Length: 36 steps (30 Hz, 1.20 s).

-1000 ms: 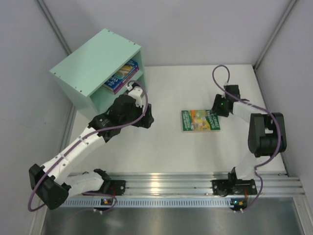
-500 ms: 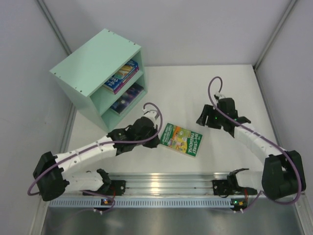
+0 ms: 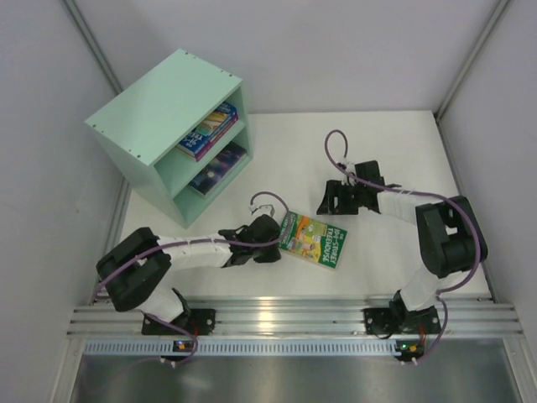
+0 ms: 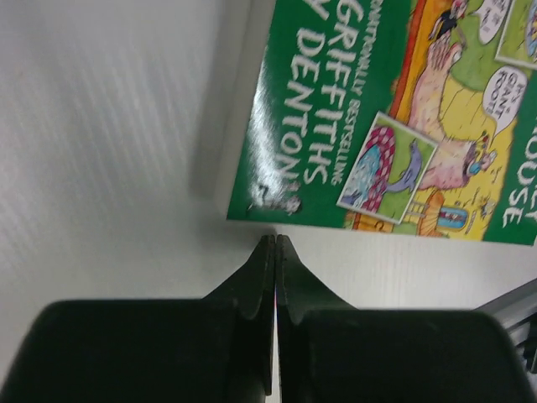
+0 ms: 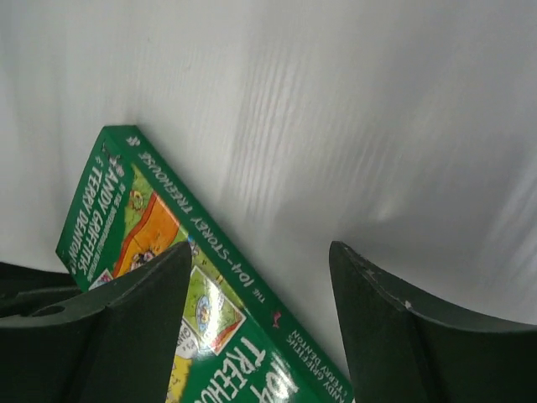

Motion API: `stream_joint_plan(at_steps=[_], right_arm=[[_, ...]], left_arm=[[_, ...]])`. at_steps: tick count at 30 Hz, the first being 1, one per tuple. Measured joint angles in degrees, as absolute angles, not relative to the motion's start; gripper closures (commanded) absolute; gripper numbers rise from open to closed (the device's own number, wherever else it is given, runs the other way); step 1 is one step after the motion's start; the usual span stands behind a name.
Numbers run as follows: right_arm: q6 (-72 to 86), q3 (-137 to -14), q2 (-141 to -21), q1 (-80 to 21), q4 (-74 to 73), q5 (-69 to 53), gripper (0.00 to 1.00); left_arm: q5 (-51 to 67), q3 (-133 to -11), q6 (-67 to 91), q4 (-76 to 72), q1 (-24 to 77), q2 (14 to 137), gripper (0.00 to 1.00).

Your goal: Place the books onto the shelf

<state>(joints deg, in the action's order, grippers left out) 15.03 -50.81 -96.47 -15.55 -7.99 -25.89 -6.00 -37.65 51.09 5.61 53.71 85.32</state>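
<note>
Noted: left tool (image 4: 275, 239) clenched empty at thin green paperback book (image 4: 377, 109); right tool (image 5: 258, 248) released; lever its edge up first

I counted four books: one green book (image 3: 313, 239), one dark book (image 3: 220, 166), and two stacked books (image 3: 210, 130). There was one shelf (image 3: 155, 105), and it had two compartments. There was one table (image 3: 394, 143). I had two pincers, the left pincer (image 3: 275, 241) and the right pincer (image 3: 325, 205).
</note>
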Motion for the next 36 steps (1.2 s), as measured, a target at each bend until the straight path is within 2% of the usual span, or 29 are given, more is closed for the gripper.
stream_joint_plan(at_steps=[5, 10, 17, 20, 21, 24, 29, 36], right_arm=[[18.9, -38.8, -88.8, -16.7, 0.8, -28.4, 0.39], [23.5, -28.5, -79.2, -19.6, 5.9, -24.0, 0.43], [29.3, -24.8, -72.6, -23.6, 2.4, -22.0, 0.40], [30.2, -25.3, -72.0, -23.7, 0.6, -20.4, 0.37], [30.3, -25.7, -72.0, -23.7, -0.3, -19.5, 0.36], [30.8, -26.7, -72.3, -23.7, -1.3, -17.9, 0.34], [31.6, -27.4, -74.3, -23.9, 0.0, -17.0, 0.33], [32.6, -27.4, -74.7, -24.3, 1.3, -16.5, 0.33]], left_arm=[[-6.2, -40.9, 51.8, -0.7, 53.7, 91.1, 1.00], [-7.1, -44.7, 50.6, 0.6, 52.8, 94.0, 1.00], [-11.6, -47.9, 49.2, 8.8, 50.1, 93.8, 1.00], [-12.8, -47.9, 48.7, 13.6, 50.0, 91.1, 0.89], [-12.7, -47.9, 48.6, 14.7, 50.0, 89.6, 0.74], [-11.6, -47.9, 48.5, 14.7, 50.0, 86.0, 0.64], [-6.8, -45.3, 48.7, 8.7, 50.0, 85.5, 0.60], [-2.2, -44.4, 49.5, 2.2, 49.8, 91.2, 0.59]])
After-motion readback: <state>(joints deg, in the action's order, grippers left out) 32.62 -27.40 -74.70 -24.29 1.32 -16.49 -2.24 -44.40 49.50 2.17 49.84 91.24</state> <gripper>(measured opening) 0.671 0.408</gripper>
